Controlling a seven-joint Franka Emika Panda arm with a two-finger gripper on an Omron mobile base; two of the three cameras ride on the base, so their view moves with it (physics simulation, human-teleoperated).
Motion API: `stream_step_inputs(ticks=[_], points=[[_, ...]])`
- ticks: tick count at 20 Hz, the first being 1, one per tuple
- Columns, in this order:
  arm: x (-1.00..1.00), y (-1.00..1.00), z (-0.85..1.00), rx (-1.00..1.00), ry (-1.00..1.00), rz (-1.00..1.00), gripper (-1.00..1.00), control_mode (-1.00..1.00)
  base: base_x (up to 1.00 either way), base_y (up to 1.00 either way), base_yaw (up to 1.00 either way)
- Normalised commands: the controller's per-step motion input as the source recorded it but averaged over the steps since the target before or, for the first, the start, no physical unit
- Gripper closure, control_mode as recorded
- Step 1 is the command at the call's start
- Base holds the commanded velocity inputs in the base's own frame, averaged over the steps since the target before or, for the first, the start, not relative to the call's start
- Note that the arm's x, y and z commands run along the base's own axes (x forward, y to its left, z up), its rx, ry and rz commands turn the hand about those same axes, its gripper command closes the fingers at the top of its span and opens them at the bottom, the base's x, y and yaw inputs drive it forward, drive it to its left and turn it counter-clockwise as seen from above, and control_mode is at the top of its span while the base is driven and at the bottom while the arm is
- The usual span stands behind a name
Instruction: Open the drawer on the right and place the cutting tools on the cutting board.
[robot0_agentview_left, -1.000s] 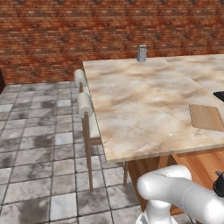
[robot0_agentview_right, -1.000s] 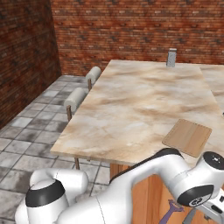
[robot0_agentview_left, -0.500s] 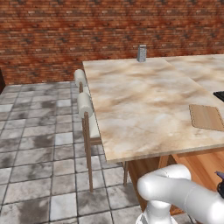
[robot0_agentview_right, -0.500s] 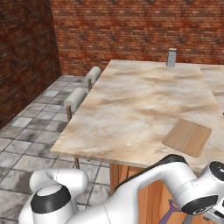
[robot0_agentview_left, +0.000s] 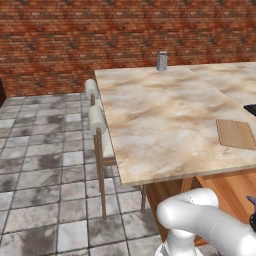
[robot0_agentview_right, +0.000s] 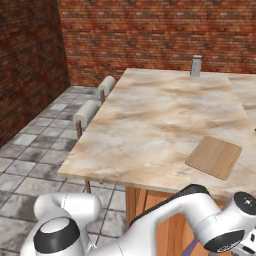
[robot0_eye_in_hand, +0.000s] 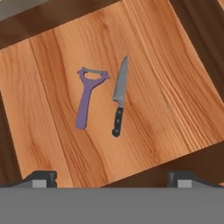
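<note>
In the hand view the gripper (robot0_eye_in_hand: 112, 177) hangs over the open drawer (robot0_eye_in_hand: 52, 144), jaws wide apart and empty. On the drawer floor lie 2 cutting tools: a purple peeler (robot0_eye_in_hand: 87, 97) just beside a knife (robot0_eye_in_hand: 119, 97). Farther off, the cutting board (robot0_agentview_right: 214, 156) rests bare on the tabletop (robot0_agentview_right: 150, 120).

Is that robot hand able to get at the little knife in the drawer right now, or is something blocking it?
Probably yes. The drawer is open and the hand view looks straight down into it, with the knife lying bare beside the purple peeler. The gripper is open above them, and nothing lies between.
</note>
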Motion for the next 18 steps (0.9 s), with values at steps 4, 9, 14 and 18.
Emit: stream_step_inputs(ticks=[4,9,14,18], points=[[0.00,0.02,-0.36,-0.07,0.00,0.00,-1.00,-1.00,0.00,0.00,0.00],[0.00,0.00,-0.37,-0.01,0.00,0.00,-1.00,-1.00,0.00,0.00,0.00],[0.03,0.00,-0.25,0.00,0.00,0.00,-1.00,-1.00,0.00,0.00,0.00],[0.03,0.00,-0.17,0.00,0.00,0.00,-1.00,-1.00,0.00,0.00,0.00]])
